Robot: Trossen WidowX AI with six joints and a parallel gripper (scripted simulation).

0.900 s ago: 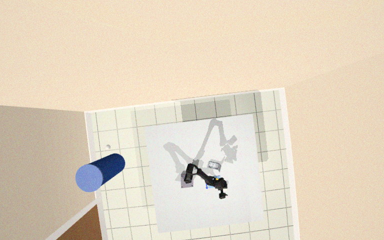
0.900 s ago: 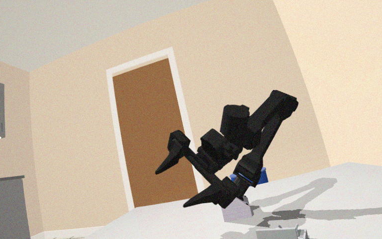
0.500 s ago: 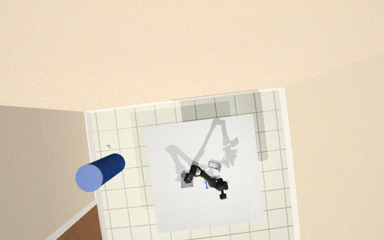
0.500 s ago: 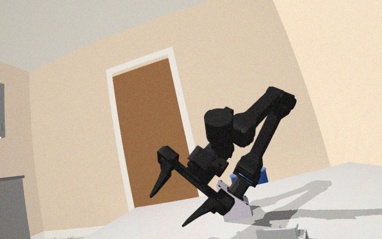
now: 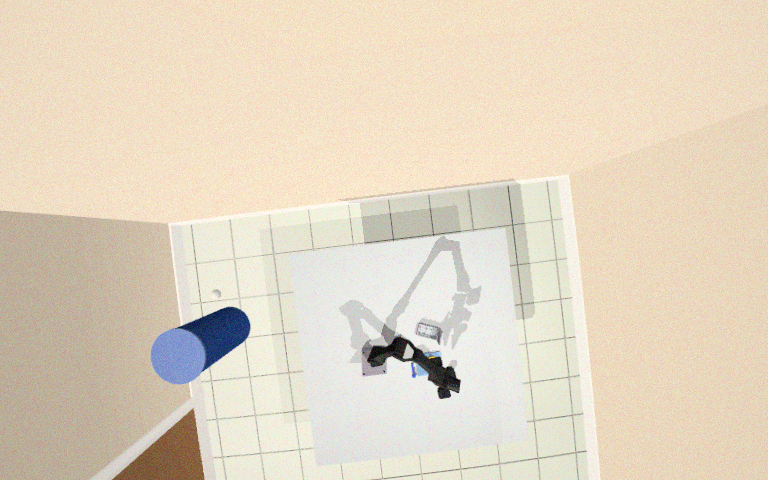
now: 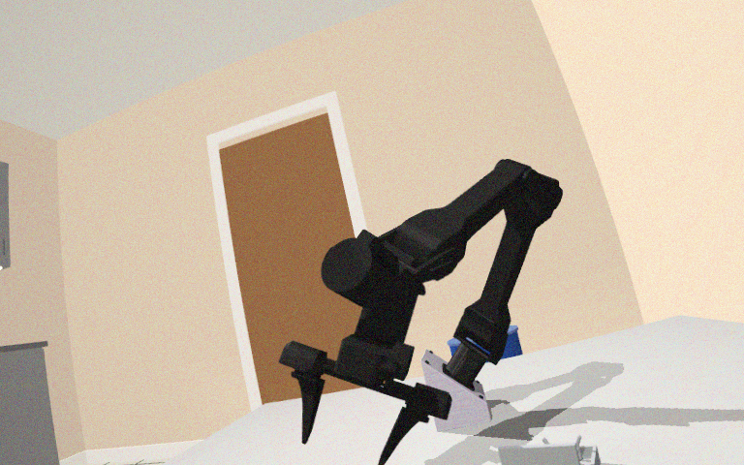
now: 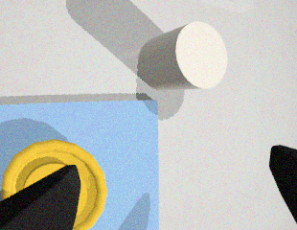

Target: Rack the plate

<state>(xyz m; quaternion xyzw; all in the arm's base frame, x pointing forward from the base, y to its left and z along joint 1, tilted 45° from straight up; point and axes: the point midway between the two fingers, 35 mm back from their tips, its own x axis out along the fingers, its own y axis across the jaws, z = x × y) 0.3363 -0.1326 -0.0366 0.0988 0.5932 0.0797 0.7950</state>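
The yellow round plate (image 7: pixel 98 189) (image 5: pixel 431 357) lies flat on a light blue mat (image 7: pixel 134 129) (image 5: pixel 421 370). In the wrist view it is at the lower left, partly covered by one finger. The pale grey dish rack (image 5: pixel 428 330) (image 6: pixel 541 453) stands on the table behind the mat in the top view; only its top shows at the bottom edge of the exterior view. My gripper (image 7: pixel 177 168) (image 6: pixel 344 452) is open and empty, pointing down above the table. In the wrist view one fingertip overlaps the plate and the other is off to the right, beyond the mat.
A short white cylinder (image 7: pixel 201 55) stands just past the mat's corner in the wrist view. A small dark blue thing (image 5: pixel 413 370) is at the mat's left edge in the top view. A large blue cylinder (image 5: pixel 178 356) stands far left, outside the white table top (image 5: pixel 364 428).
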